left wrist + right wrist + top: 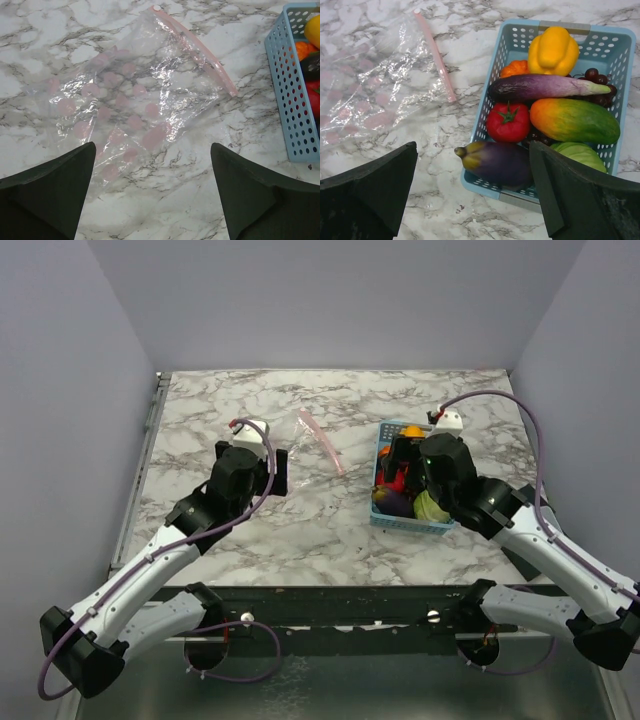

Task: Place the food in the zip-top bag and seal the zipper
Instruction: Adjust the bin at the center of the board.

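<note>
**Desk** (300, 530): grey-veined marble, with plain lilac panels (330, 300) on three sides.

**Basket** (485, 110): light blue and perforated. It sits on the right half of the desk, near the bag but not touching it. Its left wall stands between the food and the bag.

**Food** (392, 502), all in the basket:
- yellow pepper (553, 50), at the far end
- orange piece (515, 68), just left of the pepper and mostly covered
- long eggplant (540, 86), lying crosswise
- grapes (597, 75), against the right wall and partly buried
- tomato (508, 121), by the left wall
- orange-green fruit (575, 120), to the right of the tomato
- dark eggplant (500, 160), along the near wall with its stalk end at the left rim
- pale green piece (577, 152), in the near right corner, partly hidden by a finger

**Bag** (135, 100): clear plastic printed with pink spots. It lies flat and wrinkled at mid-desk.

**Zipper** (200, 50): a pink strip along the bag edge that faces the basket. It has a small pale tab (157, 8) at its far end.

**Your left pincer** (152, 147): the fingers are spread wide and grip nothing. It hangs above the desk at the bag's near edge, and in its wrist view the bag lies just ahead, filling the gap between the fingers.

**Your right pincer** (473, 145): the fingers are spread wide and grip nothing. It hangs over the basket's near end. In its wrist view the dark eggplant and tomato lie between the fingers, and the bag lies off to the left.
</note>
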`<state>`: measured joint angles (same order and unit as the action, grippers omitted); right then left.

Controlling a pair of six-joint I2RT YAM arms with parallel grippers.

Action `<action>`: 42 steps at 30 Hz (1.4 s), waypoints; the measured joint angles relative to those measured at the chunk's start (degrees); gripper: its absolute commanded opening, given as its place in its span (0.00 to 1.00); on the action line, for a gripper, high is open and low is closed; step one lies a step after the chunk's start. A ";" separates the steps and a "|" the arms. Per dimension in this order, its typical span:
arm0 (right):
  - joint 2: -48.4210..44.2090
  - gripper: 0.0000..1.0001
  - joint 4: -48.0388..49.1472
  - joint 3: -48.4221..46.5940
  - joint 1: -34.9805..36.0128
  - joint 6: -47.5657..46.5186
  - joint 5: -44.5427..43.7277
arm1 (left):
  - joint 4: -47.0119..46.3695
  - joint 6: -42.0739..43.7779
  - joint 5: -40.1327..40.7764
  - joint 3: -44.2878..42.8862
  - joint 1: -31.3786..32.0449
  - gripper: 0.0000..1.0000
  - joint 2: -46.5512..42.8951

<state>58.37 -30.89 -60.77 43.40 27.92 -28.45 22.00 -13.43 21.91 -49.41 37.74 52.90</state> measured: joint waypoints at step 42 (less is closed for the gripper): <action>17.07 0.76 1.40 -13.33 0.00 -3.26 4.76 | -0.87 0.83 -5.18 1.44 -0.50 0.99 -2.75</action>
<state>75.44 -29.50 -74.11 43.40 24.67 -23.68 21.12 -12.60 16.73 -47.97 37.23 50.15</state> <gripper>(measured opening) 0.796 0.989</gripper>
